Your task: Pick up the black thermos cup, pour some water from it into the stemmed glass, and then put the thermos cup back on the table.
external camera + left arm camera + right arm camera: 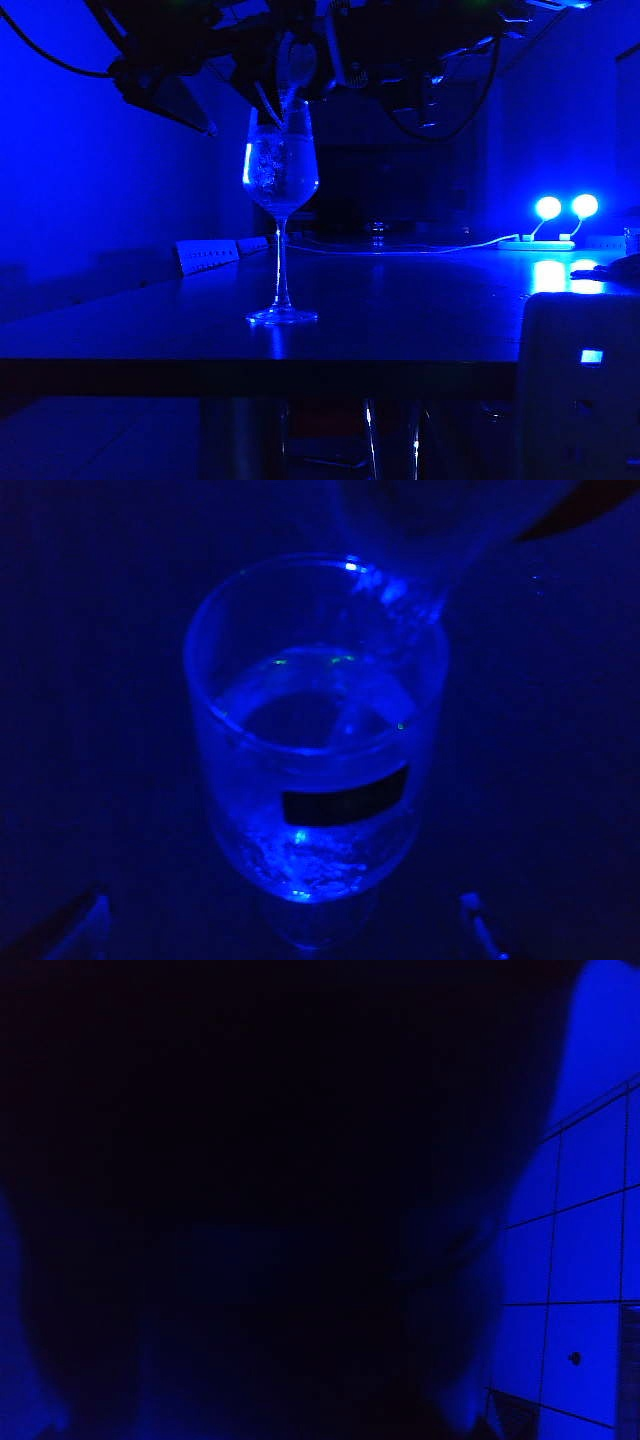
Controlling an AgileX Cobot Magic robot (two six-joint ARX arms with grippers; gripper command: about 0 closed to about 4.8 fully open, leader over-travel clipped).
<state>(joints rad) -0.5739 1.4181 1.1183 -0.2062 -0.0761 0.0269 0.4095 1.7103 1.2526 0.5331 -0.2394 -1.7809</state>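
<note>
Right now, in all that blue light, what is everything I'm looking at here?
stemmed glass: one, clear, standing on the table's near middle, partly filled, dark sticker on its bowl.
black thermos cup: one, dark, tilted above the glass rim, pouring a thin stream of water.
table: one, dark and glossy.
round lamps: two, bright, far right.
chair back: one, dark, with a small lit square cut-out, right foreground.
left claw: one, open, tips either side of the glass, not touching.
right claw: one, its camera filled by a dark shape, presumably the thermos it carries.
</note>
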